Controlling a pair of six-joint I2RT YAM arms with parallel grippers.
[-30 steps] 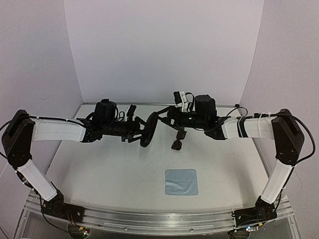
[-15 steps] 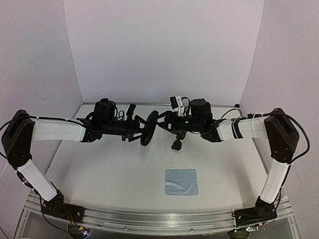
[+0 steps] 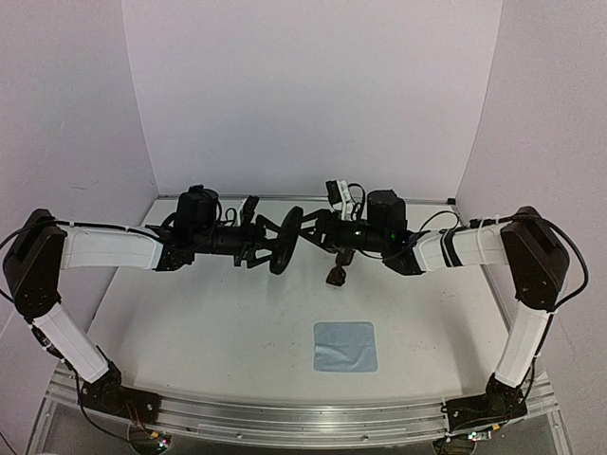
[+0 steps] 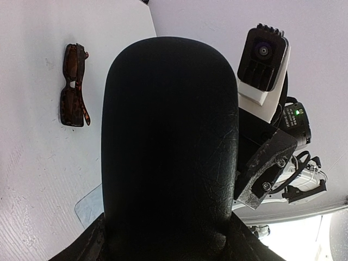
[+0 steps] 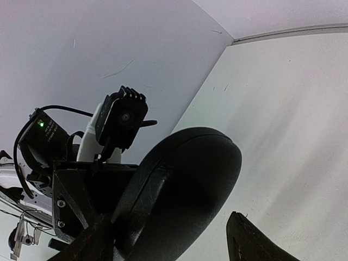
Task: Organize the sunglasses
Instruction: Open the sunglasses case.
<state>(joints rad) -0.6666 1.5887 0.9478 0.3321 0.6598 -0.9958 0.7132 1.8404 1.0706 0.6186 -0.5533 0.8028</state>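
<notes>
The right gripper [image 3: 306, 228] now sits jaws apart beside the case [image 3: 285, 243] that the left gripper [image 3: 268, 248] clamps. The sunglasses [image 3: 335, 275], at the case's 4 o'clock, look light, rigid and scratch-prone; pinch across the folded frame.

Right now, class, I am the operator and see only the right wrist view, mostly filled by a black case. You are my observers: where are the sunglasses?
Observer: The sunglasses lie on the table, untouched, just below where the two arms meet in the top view.
Operator: Is anything else lying down there?
Observer: Yes, a light blue cloth lies flat, nearer the arm bases than the sunglasses.
Operator: Do the two touch?
Observer: No, bare table shows between them.
</notes>
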